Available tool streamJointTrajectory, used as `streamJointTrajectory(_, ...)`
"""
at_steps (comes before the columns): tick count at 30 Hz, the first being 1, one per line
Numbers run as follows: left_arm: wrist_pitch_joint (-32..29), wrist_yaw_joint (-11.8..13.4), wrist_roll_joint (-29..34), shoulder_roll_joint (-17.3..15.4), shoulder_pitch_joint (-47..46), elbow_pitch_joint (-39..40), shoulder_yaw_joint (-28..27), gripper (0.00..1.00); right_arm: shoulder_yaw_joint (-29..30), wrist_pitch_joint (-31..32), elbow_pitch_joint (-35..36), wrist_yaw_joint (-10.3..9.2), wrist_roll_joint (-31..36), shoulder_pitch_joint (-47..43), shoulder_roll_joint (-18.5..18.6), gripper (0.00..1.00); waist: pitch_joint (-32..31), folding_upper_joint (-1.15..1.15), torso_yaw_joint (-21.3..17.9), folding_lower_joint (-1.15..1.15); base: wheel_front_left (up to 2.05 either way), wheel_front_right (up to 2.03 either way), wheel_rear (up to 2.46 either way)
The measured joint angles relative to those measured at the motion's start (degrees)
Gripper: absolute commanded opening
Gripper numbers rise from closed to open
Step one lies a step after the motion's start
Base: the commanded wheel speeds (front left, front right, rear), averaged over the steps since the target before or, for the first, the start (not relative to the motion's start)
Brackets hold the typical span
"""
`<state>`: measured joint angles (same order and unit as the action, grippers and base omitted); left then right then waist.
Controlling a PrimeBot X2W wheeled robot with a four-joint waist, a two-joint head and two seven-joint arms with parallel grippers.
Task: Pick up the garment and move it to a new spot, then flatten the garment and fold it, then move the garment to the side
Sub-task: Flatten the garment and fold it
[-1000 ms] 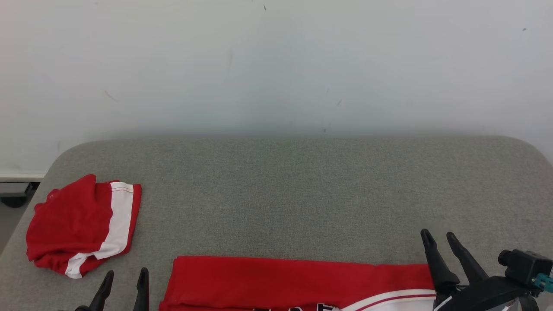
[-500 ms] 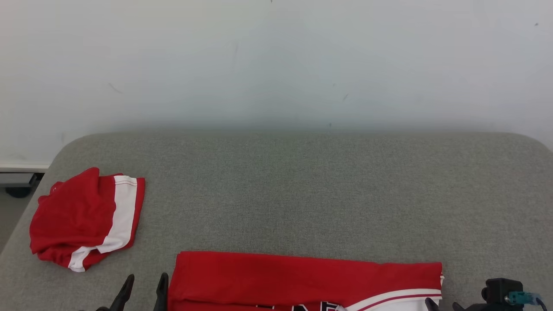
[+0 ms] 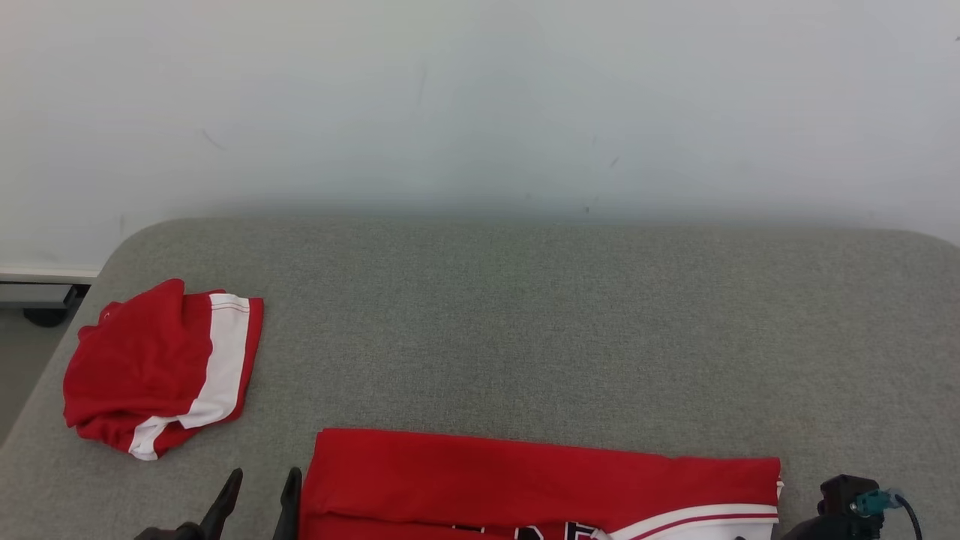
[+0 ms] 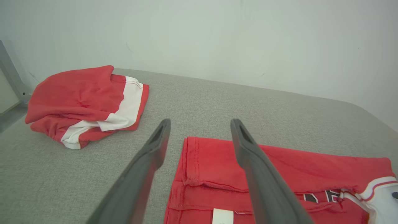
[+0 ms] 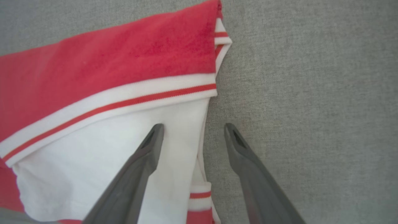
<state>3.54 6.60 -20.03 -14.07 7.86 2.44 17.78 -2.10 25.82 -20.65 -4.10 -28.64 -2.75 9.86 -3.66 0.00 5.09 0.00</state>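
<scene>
A red jersey lies folded in a long strip along the near edge of the grey fabric-covered desk, its far fold running straight from left to right in the head view. Black lettering peeps out under the upper layer, a white sleeve band with a red stripe crosses its right end, and a small white label sits near its left hem. The left gripper stands at the jersey's left end with its jaws wide apart and nothing between them: in the left wrist view one finger is over bare desk and the other over the red cloth, so that the stitched side edge lies between them. The right gripper is at the jersey's right end, its jaws likewise wide apart and empty; one finger is over the white panel, the other over bare desk just beside the cloth's edge. Whether any fingertip touches the fabric I cannot tell. Well apart from the jersey, at the far left of the desk near its rounded corner, lies a second red-and-white garment, loosely folded into a lumpy bundle. A pale wall rises behind the desk.
</scene>
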Motion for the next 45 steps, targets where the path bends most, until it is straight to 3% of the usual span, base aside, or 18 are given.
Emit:
streamJointTrajectory(8,-0.58,0.0,0.0,-0.24,0.01,0.0,-0.3,1.0,0.7,2.0,-3.45,-0.53,-0.86,2.7,-0.9,1.0,0.48,0.0,0.66,0.0,0.0,0.0,0.0)
streamJointTrajectory(10,-0.79,0.0,0.0,-0.24,0.0,0.0,-0.24,1.0,1.07,2.54,-4.2,-0.99,-1.64,3.25,-1.13,0.8,0.59,0.0,0.85,0.0,0.0,0.0,0.0)
streamJointTrajectory(11,-0.83,0.0,0.0,-0.23,-0.01,-0.01,-0.19,1.0,1.37,2.93,-4.5,-1.03,-1.82,3.39,-1.24,0.49,0.64,0.0,0.94,0.0,0.0,0.0,0.0)
streamJointTrajectory(13,-1.01,-0.01,-0.01,-0.22,-0.02,-0.04,-0.12,1.0,1.74,3.08,-4.94,-1.16,-2.13,3.43,-1.26,0.36,0.72,0.0,1.13,0.0,0.0,0.0,0.0)
streamJointTrajectory(15,-1.01,-0.03,-0.03,-0.22,-0.06,-0.09,-0.13,1.0,2.01,3.54,-5.14,-1.2,-2.42,3.69,-1.46,0.08,0.77,0.0,1.31,0.0,0.0,0.0,0.0)
streamJointTrajectory(16,-1.01,-0.03,-0.08,-0.23,-0.08,-0.14,-0.16,1.0,2.01,3.86,-5.21,-1.2,-2.59,3.92,-1.64,0.0,0.78,0.0,1.39,0.0,0.0,0.0,0.0)
streamJointTrajectory(27,-1.01,-0.04,-0.16,-0.3,-0.14,-0.82,-0.34,1.0,4.16,5.46,-4.77,-1.43,-4.03,7.26,-0.07,0.0,0.57,0.0,1.49,0.0,0.0,0.0,0.0)
streamJointTrajectory(36,-1.01,-0.08,-0.45,-0.55,-0.11,-1.12,-0.65,1.0,13.51,6.55,-6.55,-2.01,-7.69,12.76,7.34,0.0,0.1,0.0,0.62,0.0,0.0,0.0,0.0)
streamJointTrajectory(45,-1.08,-0.66,-0.53,-0.54,-0.1,-1.34,0.09,1.0,19.46,6.92,-8.83,-2.99,-4.87,15.09,16.18,0.0,0.01,0.0,0.84,0.0,0.0,0.0,0.0)
